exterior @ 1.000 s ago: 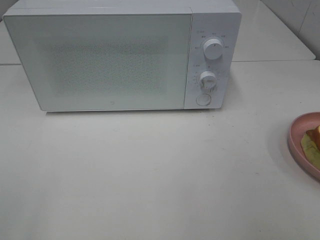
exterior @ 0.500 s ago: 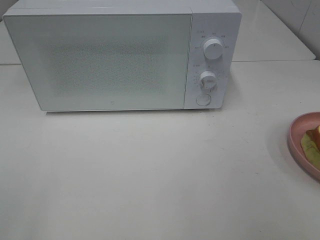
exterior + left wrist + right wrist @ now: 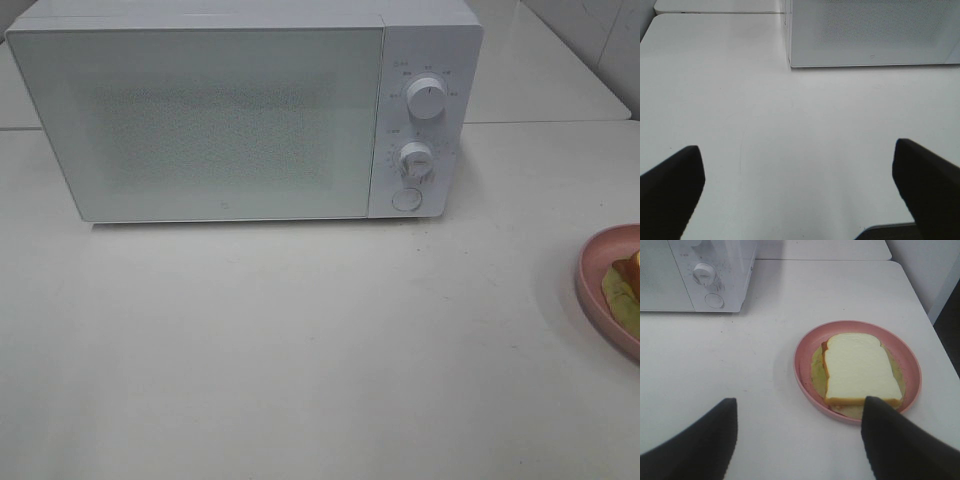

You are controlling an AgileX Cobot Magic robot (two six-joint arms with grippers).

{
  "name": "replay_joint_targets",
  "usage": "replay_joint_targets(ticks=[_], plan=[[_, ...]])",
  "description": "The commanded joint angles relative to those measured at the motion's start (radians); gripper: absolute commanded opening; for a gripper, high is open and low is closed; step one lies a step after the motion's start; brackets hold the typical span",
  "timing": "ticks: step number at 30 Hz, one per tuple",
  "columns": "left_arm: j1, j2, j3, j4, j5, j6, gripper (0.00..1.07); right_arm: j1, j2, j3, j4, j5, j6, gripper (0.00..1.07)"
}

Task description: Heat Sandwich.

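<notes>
While the microwave [image 3: 245, 115] sits shut at the back, the sandwich [image 3: 860, 369] lies flat on the pink plate [image 3: 805, 367] near the worktop's [image 3: 300, 340] right edge, its long axis running roughly front to back, I think. Plenty of bare surface lies between them. Left pincer [image 3: 799, 192] and right pincer [image 3: 799, 440] both gape, holding nothing.

The microwave [image 3: 245, 110] and table [image 3: 300, 350] are viewed from high in front. From low over the table, its door corner is seen by the left wrist camera, its dials by the right; the plate [image 3: 805, 357] is shared with the high view.
</notes>
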Motion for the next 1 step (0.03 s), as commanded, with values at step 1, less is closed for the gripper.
replay_joint_targets(ticks=[1], plan=[[-0.007,-0.024,0.003,-0.001,-0.002,-0.006,0.98,-0.007,-0.028,0.001,-0.001,-0.005,-0.001,0.68]])
